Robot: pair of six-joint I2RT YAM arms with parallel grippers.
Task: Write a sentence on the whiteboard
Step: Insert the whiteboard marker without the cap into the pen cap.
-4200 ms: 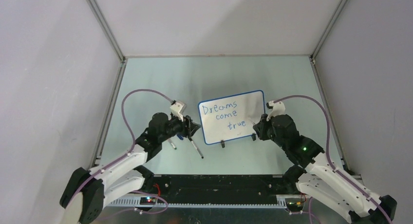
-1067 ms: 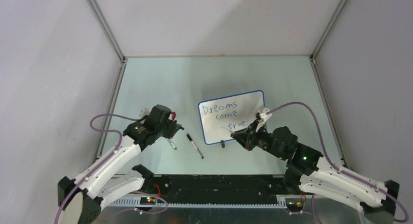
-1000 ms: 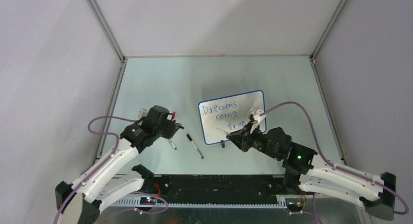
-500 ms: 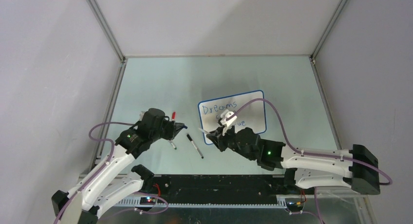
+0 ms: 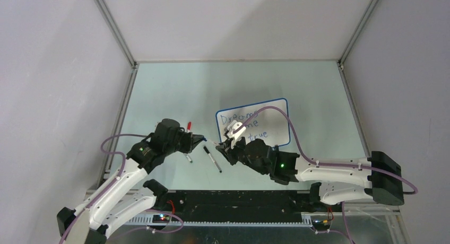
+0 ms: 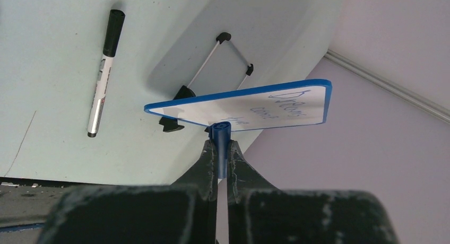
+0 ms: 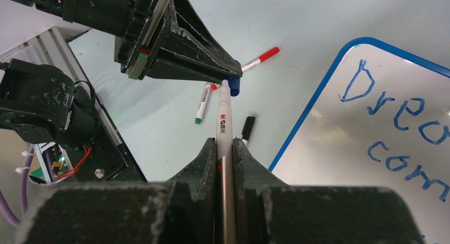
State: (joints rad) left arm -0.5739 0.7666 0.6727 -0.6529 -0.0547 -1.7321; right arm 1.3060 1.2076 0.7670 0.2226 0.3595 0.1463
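Note:
The whiteboard (image 5: 271, 114) stands mid-table with a blue rim; its sentence (image 5: 237, 117) in blue handwriting is partly hidden by my right arm. Left of the board, my left gripper (image 5: 202, 140) is shut on a small blue marker cap (image 6: 220, 135). My right gripper (image 5: 222, 147) is shut on a white marker (image 7: 224, 119). In the right wrist view the marker's tip sits right beside the cap (image 7: 234, 85), at the left gripper (image 7: 229, 74). The first letters of the sentence (image 7: 371, 90) show on the whiteboard (image 7: 345, 164).
A black-capped marker (image 5: 212, 159) lies on the table in front of both grippers. A red-capped marker (image 5: 189, 124) and a green-tipped one (image 5: 187, 158) lie under the left gripper. The board's black clip feet (image 6: 183, 93) face the arms.
My right arm has swung left from the board's lower right edge across its front, carrying the marker up to the left gripper. The left gripper edged slightly right with the cap.

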